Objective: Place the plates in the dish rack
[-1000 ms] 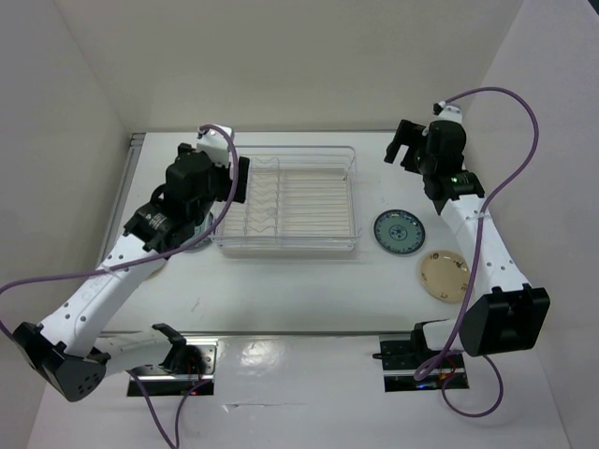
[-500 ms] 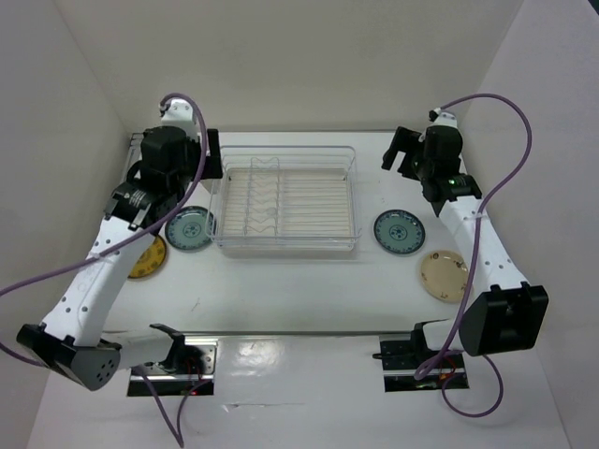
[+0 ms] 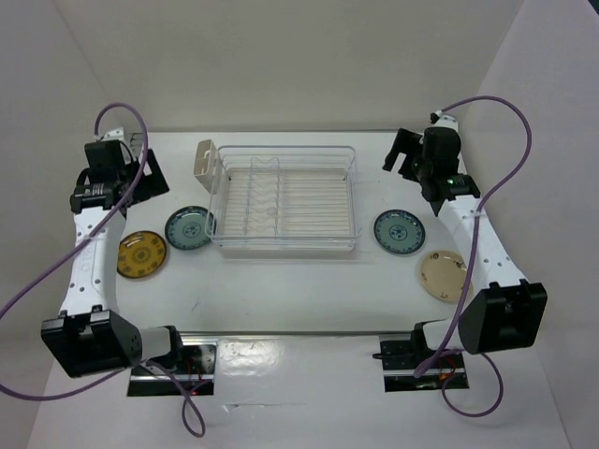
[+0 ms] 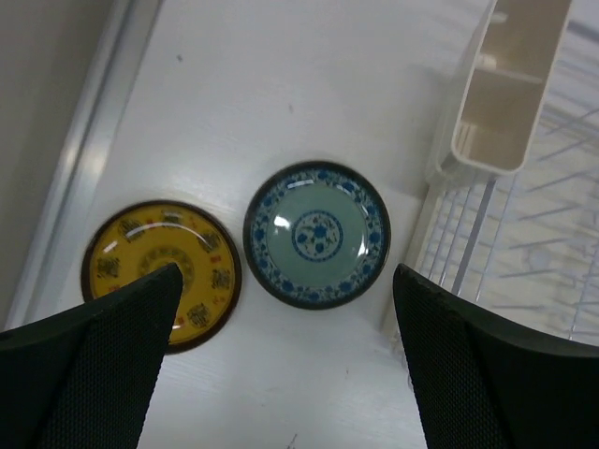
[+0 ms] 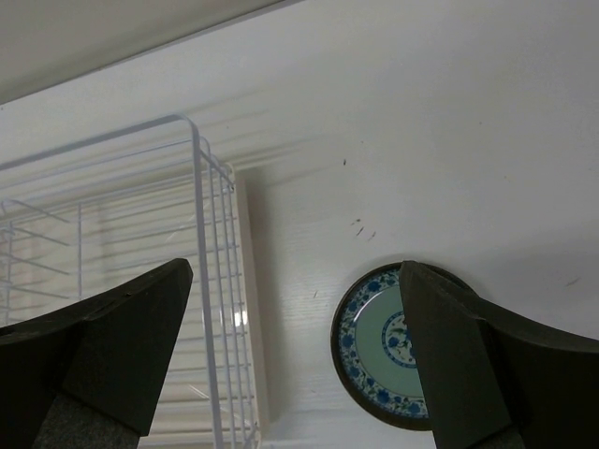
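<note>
White panels (image 3: 281,65) box in a smooth white tabletop (image 3: 281,290), matte and a little scuffed. At its middle sits the dish rack (image 3: 285,201), a white wire rectangular basket with a rounded rim. Inside it I see a white wire insert whose thin rods run lengthwise, with a wavy slotted row toward the left end. A cream plastic cutlery cup (image 3: 203,161), boxy and split into compartments, hangs on the rack's left end wall. All four plates lie flat on the tabletop outside the rack. Just beside its left end is the left teal plate (image 3: 188,228), round and glossy, with a pale green centre, a blue medallion and a blue patterned band inside a dark rim. Edge to edge with it, farther left, lies the amber plate (image 3: 142,255), yellow with dark ringed markings and a brown border; I cannot tell whether the two touch. Near the rack's right end lies the right teal plate (image 3: 399,231), of the same pattern, and closer to the arms' bases the cream plate (image 3: 444,275), plain beige. The left tool (image 4: 285,271) hangs above the two left-hand plates, its black textured fingers (image 4: 94,374) spread wide and gripping nothing. The right tool (image 5: 295,267) hangs over the tabletop between the rack's far right corner and the right teal plate, likewise spread and holding nothing.
</note>
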You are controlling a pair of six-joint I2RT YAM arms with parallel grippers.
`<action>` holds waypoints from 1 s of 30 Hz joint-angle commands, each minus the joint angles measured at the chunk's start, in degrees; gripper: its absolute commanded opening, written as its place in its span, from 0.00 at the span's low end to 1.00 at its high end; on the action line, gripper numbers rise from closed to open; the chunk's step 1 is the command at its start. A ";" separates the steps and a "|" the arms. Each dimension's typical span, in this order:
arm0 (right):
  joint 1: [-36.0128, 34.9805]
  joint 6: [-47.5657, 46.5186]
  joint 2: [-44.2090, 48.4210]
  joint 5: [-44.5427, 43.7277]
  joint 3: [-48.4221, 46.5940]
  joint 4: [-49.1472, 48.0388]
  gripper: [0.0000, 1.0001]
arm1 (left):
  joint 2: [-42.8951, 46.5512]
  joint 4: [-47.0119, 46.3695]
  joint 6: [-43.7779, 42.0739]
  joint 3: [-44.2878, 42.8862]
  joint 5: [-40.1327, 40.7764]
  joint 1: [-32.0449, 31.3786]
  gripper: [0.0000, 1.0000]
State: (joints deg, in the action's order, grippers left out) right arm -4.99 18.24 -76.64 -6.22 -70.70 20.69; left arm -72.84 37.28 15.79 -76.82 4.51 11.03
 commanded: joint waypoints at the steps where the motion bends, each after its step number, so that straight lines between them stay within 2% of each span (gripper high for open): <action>1: 0.33 0.04 -1.32 0.06 0.38 1.11 1.00 | 0.86 -3.43 1.08 4.91 -9.24 3.45 0.99; 4: 0.34 0.04 -3.60 3.13 -0.23 1.11 1.00 | -0.54 -9.55 -0.05 10.27 -22.41 7.86 0.99; 8: 0.34 0.04 -6.67 7.27 -2.16 1.11 1.00 | -2.74 -17.66 -2.86 15.55 -27.71 11.55 0.99; 10: 0.34 0.04 -7.56 9.11 -2.17 0.58 1.00 | -5.90 -18.99 -4.88 15.56 -29.89 12.87 1.00; 12: 0.34 0.04 -8.09 9.73 -2.17 -0.12 1.00 | -8.97 -20.05 -6.47 13.72 -35.25 15.51 1.00; 13: 0.34 0.04 -8.09 9.73 -2.17 -0.12 1.00 | -12.21 -20.57 -7.35 13.71 -40.50 16.04 1.00; 14: 0.34 0.04 -8.09 9.12 -2.17 -0.82 1.00 | -13.72 -21.19 -7.35 13.01 -41.77 16.04 1.00; 19: 0.34 0.04 -8.61 7.28 -2.17 -1.96 1.00 | -20.58 -24.53 -9.97 11.26 -35.64 16.57 0.97; 22: 0.34 0.04 -8.61 6.57 -0.85 -3.10 1.00 | -25.67 -24.53 -11.31 9.94 -35.63 16.57 0.91; 30: 0.34 0.04 -9.76 6.57 -2.69 -2.23 1.00 | -32.45 -24.18 -13.95 6.50 -36.59 17.36 0.91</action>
State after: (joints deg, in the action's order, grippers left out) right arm -4.86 18.26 -85.84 0.84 -70.91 20.16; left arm -104.84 14.37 4.29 -67.70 -30.15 27.51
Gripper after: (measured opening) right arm 1.000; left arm 0.915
